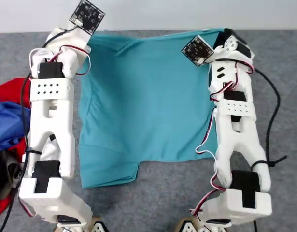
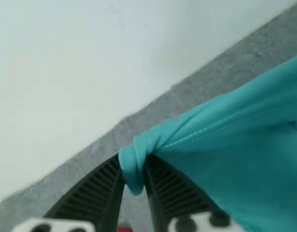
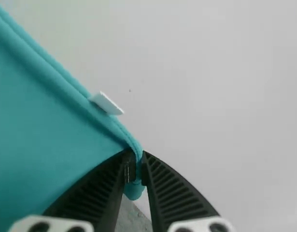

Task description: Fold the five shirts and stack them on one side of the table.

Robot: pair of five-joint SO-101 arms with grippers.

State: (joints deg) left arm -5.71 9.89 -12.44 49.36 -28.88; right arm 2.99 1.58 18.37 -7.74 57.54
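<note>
At the table's left edge, a red shirt, a blue shirt and a dark grey-brown one lie crumpled together in a loose heap, none of them folded. Just beside them we see the left arm (image 1: 49, 121) stretched toward the far wall. The left gripper (image 2: 134, 164) is clamped on a bunched corner of the teal shirt (image 1: 148, 101), with the cloth squeezed into a roll between its ribbed black fingers (image 2: 97, 188).

The teal shirt is spread between the two arms, its far edge held up off the grey table, with one sleeve poking out at the near left. Over on the right, the right arm (image 1: 237, 125) mirrors its partner. The right gripper (image 3: 135, 159) pinches the shirt's other far corner along the hem, close to a small white tag (image 3: 107, 104).

We judge the job to be in its opening stretch. No fold has yet gone into the teal shirt, and no neat stack stands anywhere on the table. The heaped shirts await their turn, and we can make out only four of the five.
</note>
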